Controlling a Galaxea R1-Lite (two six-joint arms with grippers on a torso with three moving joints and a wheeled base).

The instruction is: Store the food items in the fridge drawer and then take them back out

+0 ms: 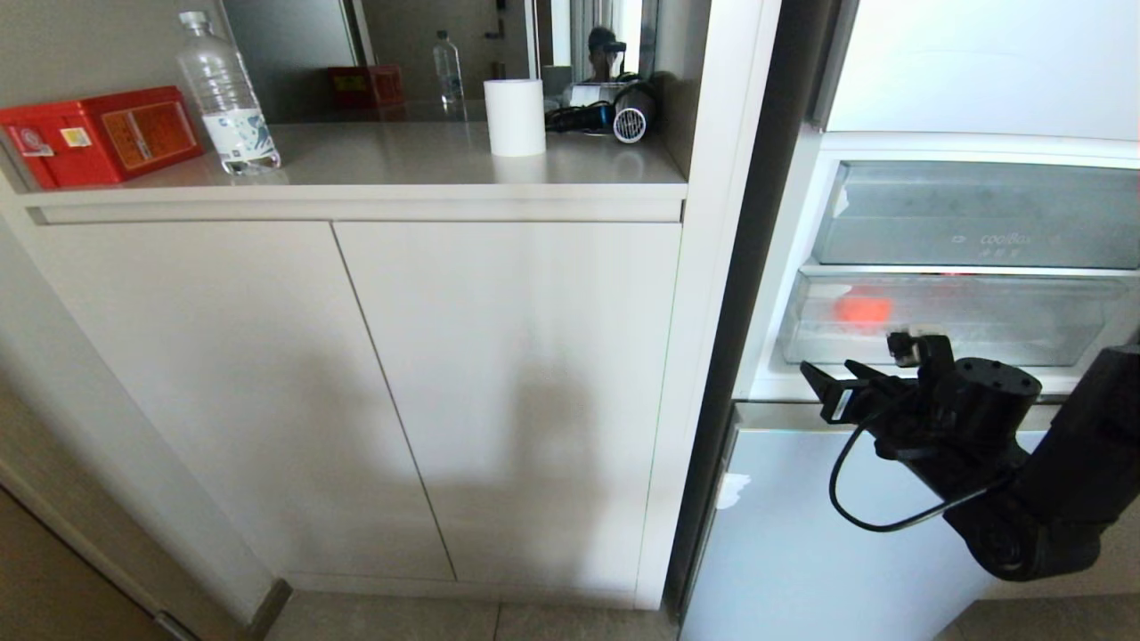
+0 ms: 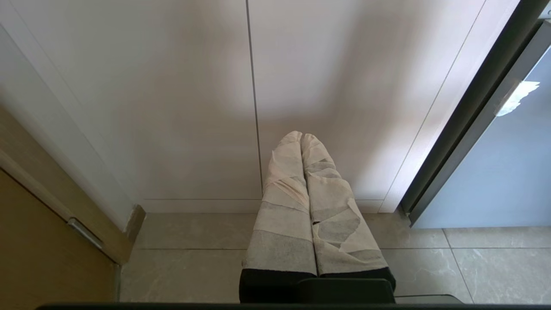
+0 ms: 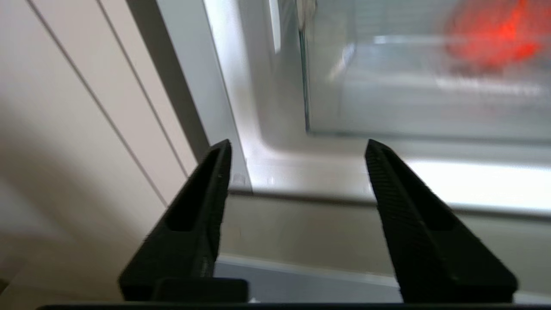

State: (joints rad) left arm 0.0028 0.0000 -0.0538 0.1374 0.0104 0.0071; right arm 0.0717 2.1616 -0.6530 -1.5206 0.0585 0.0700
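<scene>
A small red fruit [image 1: 862, 309] lies inside the fridge drawer [image 1: 980, 334] and shows as a red blur through its frosted front. In the right wrist view the fruit [image 3: 490, 34] sits behind the drawer's front [image 3: 409, 99]. My right gripper [image 1: 828, 381] hangs in front of the drawer's lower left corner, apart from it. It is open [image 3: 298, 144] with nothing between its black fingers. My left gripper [image 2: 301, 137] is shut, its tape-wrapped fingers pointing at the cabinet base and floor, far from the fridge.
A second bin [image 1: 980, 214] sits above the drawer. A pale blue-grey fridge door panel [image 1: 802, 534] is below my right arm. White cabinet doors [image 1: 356, 392] stand to the left. On the counter are a red box [image 1: 98, 133], a water bottle [image 1: 227, 98], a white cylinder [image 1: 515, 116] and a hair dryer [image 1: 614, 116].
</scene>
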